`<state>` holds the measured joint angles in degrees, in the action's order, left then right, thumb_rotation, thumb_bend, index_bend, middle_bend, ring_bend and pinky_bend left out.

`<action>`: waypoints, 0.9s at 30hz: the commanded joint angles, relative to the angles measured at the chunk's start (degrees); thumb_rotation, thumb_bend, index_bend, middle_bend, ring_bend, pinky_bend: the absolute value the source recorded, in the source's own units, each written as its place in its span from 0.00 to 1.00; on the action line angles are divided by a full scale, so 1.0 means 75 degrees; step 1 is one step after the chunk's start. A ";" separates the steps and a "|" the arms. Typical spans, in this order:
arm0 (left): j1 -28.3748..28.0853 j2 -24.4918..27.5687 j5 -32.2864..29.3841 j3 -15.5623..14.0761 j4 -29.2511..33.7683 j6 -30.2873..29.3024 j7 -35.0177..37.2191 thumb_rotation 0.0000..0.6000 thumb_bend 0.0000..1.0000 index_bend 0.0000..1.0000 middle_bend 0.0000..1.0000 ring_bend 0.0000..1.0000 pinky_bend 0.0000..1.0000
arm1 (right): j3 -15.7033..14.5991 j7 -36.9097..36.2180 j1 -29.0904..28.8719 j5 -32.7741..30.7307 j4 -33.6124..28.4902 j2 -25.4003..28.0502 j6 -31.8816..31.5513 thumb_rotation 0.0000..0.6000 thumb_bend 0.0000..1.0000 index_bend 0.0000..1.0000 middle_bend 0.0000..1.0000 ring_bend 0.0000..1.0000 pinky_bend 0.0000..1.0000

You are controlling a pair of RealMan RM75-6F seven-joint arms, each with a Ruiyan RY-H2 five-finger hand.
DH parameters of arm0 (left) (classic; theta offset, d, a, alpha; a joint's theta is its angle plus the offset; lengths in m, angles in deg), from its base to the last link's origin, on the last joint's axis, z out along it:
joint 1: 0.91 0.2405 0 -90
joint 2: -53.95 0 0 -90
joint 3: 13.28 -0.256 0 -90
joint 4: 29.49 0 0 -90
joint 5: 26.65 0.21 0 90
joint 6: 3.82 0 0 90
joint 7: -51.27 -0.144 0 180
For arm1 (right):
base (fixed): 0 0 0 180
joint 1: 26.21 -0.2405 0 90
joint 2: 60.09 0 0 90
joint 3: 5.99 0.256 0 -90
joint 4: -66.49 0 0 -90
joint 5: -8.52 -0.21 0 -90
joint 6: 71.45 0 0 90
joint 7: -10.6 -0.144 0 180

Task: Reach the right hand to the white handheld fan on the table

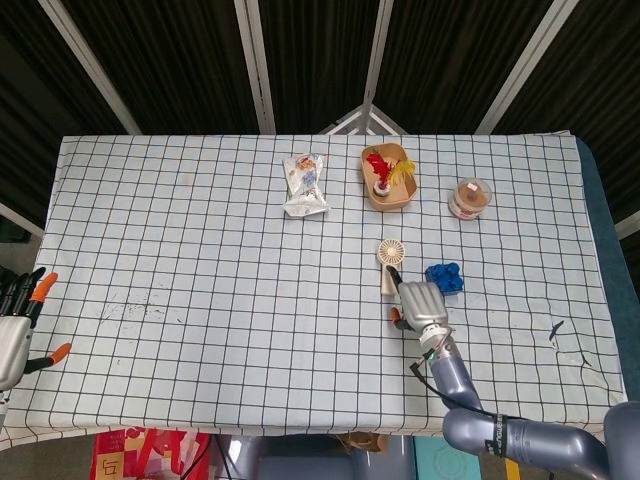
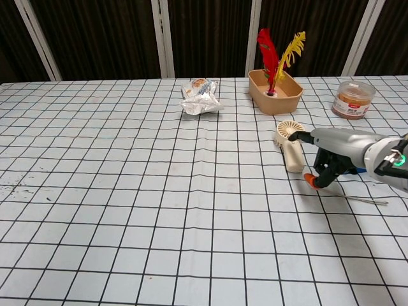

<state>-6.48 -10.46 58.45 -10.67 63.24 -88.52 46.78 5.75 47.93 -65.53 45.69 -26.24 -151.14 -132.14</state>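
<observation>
The white handheld fan (image 1: pixel 388 261) (image 2: pixel 291 143) lies flat on the checked cloth, round head away from me, handle toward me. My right hand (image 1: pixel 419 304) (image 2: pixel 333 155) hovers just right of the fan's handle, fingers apart and holding nothing. One dark fingertip (image 1: pixel 391 271) reaches to the handle; whether it touches I cannot tell. My left hand (image 1: pixel 18 325) shows only at the lower left edge of the head view, fingers spread and empty, far from the fan.
A blue toy brick (image 1: pixel 443 276) lies right of the fan, partly behind my right hand. Beyond it stand a tan tray with red and yellow feathers (image 2: pixel 275 92), a crumpled snack bag (image 2: pixel 200 98) and a clear lidded tub (image 2: pixel 352 99). A thin cord (image 2: pixel 347 196) trails by the hand.
</observation>
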 commanded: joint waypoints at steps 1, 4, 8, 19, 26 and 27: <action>-0.0001 -0.0008 -0.0001 0.0001 0.0007 -0.0004 -0.0024 1.00 0.09 0.00 0.00 0.00 0.00 | -0.0020 -0.0017 -0.0005 0.0015 -0.0050 0.0021 -0.0059 1.00 0.51 0.00 0.86 0.89 0.82; 0.0004 -0.0017 0.0023 -0.0005 0.0016 -0.0026 -0.0044 1.00 0.09 0.00 0.00 0.00 0.00 | -0.0013 -0.0059 -0.0016 0.0007 -0.0056 0.0017 -0.0109 1.00 0.51 0.00 0.86 0.89 0.82; 0.0005 -0.0025 0.0033 -0.0009 0.0005 -0.0034 -0.0052 1.00 0.09 0.00 0.00 0.00 0.00 | -0.0036 -0.0084 -0.0032 -0.0032 -0.0074 0.0021 -0.0139 1.00 0.51 0.00 0.86 0.89 0.82; 0.0001 -0.0015 0.0014 -0.0013 0.0007 -0.0008 -0.0033 1.00 0.09 0.00 0.00 0.00 0.00 | -0.0091 -0.0024 -0.0143 -0.0210 0.0075 -0.0077 -0.0127 1.00 0.51 0.00 0.86 0.89 0.82; -0.0003 -0.0010 0.0009 -0.0018 0.0023 0.0007 -0.0040 1.00 0.09 0.00 0.00 0.00 0.00 | -0.0133 -0.0054 -0.0177 -0.0327 0.0187 -0.0132 -0.0088 1.00 0.51 0.00 0.86 0.89 0.82; -0.0003 -0.0010 0.0008 -0.0018 0.0025 0.0007 -0.0040 1.00 0.09 0.00 0.00 0.00 0.00 | -0.0135 -0.0059 -0.0180 -0.0345 0.0187 -0.0133 -0.0084 1.00 0.51 0.00 0.86 0.89 0.82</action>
<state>-6.50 -10.54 58.51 -10.81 63.43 -88.47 46.48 4.77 47.49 -66.85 43.18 -24.85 -152.12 -132.81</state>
